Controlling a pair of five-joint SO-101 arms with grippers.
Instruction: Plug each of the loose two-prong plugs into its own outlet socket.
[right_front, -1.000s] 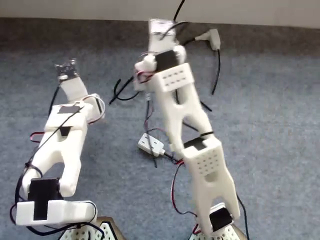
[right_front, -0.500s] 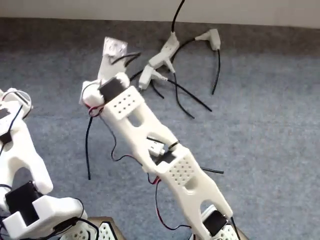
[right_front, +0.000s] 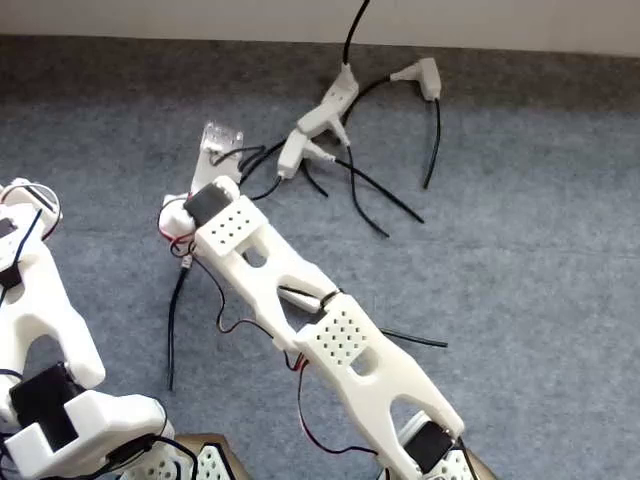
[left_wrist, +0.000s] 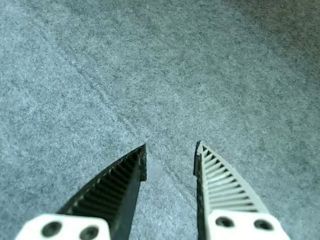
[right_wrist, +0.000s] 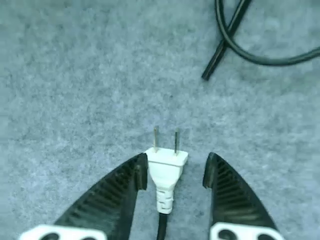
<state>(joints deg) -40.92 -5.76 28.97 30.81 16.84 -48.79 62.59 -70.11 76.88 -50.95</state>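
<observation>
A white two-prong plug (right_wrist: 165, 166) lies on the grey carpet with its prongs pointing away from the wrist, its black cord running back under the camera. My right gripper (right_wrist: 175, 167) is open, one finger on each side of the plug, which sits nearer the left-hand finger. From above, that gripper (right_front: 218, 145) is at the back left of the carpet, at the end of the long white arm. A cluster of white connectors (right_front: 318, 122) lies at the back centre, and another white connector (right_front: 424, 74) lies further right. My left gripper (left_wrist: 170, 149) hangs open over bare carpet.
Black cords (right_front: 365, 190) sprawl from the connector cluster across the middle of the carpet. One black cord (right_front: 176, 320) trails toward the front beside the right arm. The left arm (right_front: 40, 300) stands at the left edge. Two cord ends (right_wrist: 227, 37) lie beyond the plug.
The right arm has swung from the back centre over to the left and come down low. The left arm has pulled back to the left edge.
</observation>
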